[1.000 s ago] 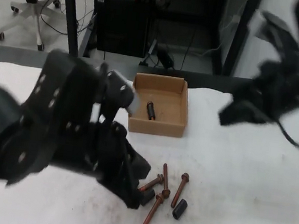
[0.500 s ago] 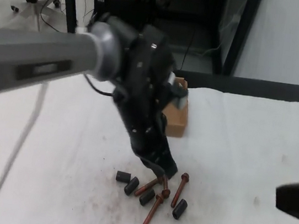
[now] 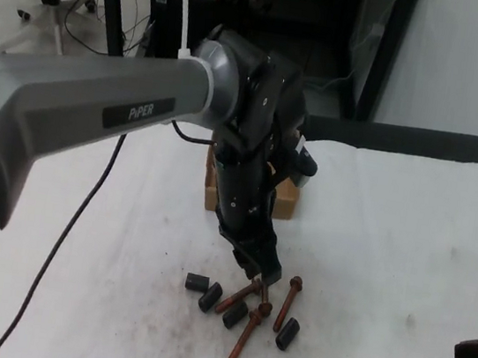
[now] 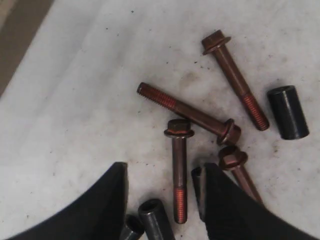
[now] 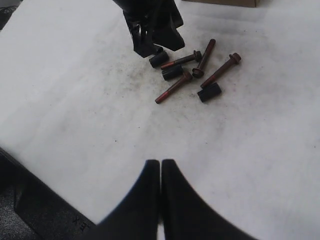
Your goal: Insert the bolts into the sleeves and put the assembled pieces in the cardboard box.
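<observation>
the left claw (image 4: 162,207) hangs released over the heap of loose parts in the near middle of the desk (image 3: 407,247). its two fingers are spread to either side of one bolt (image 4: 179,170), with nothing grasped. that bolt's head lies just beside a crosswise bolt (image 4: 187,112). a sleeve (image 4: 157,222) rests close to its threaded end, and a second sleeve (image 4: 196,182) is half hidden behind one finger, possibly touching it, though i cannot be sure. a lone sleeve (image 4: 287,112) lies apart at the right edge of the heap. the cardboard box (image 3: 284,200) stands farther back, mostly behind the arm, and what it holds is hidden. the right claw (image 5: 160,192) is clenched on nothing over the near right of the desk, well apart from the heap. the crowding is the main risk. as the fingers close they could trap a sleeve along with the bolt, or come down on top of one, so the grip would be skewed and the bolt could slip out when lifted. a nudged sleeve would likely roll, and a bolt held near its threads would leave little shank free for sleeving.
</observation>
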Controlling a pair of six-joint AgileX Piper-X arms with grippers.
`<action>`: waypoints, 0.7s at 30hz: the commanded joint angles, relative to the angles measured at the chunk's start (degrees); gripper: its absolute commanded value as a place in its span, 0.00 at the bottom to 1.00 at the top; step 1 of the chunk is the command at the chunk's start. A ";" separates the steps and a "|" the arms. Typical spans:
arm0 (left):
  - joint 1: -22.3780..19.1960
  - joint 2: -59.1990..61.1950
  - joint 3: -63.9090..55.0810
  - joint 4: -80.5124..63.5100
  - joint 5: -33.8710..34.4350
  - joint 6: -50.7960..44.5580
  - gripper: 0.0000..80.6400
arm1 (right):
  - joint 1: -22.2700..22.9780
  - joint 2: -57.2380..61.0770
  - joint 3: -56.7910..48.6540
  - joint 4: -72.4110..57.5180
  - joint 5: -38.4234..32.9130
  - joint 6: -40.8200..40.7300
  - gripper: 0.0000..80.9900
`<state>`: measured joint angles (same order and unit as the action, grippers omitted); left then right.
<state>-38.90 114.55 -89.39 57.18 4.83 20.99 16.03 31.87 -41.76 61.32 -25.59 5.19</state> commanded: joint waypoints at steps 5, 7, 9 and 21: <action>-0.46 0.32 0.08 0.55 1.37 -1.38 0.54 | -0.20 -0.38 -0.01 0.14 -0.07 -0.49 0.01; -0.75 0.49 0.74 0.13 2.91 -2.12 0.54 | -0.20 -0.38 -0.01 0.14 -0.07 -0.49 0.01; -1.14 0.47 1.50 -0.53 2.98 -2.13 0.54 | -0.20 -0.38 -0.01 0.14 -0.07 -0.49 0.01; -1.80 3.28 2.13 -1.73 2.43 -2.13 0.54 | -0.20 -0.38 -0.01 0.14 -0.07 -0.49 0.01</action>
<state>-40.46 117.04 -87.26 55.79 7.42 19.35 16.03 31.87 -41.76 61.32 -25.47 5.19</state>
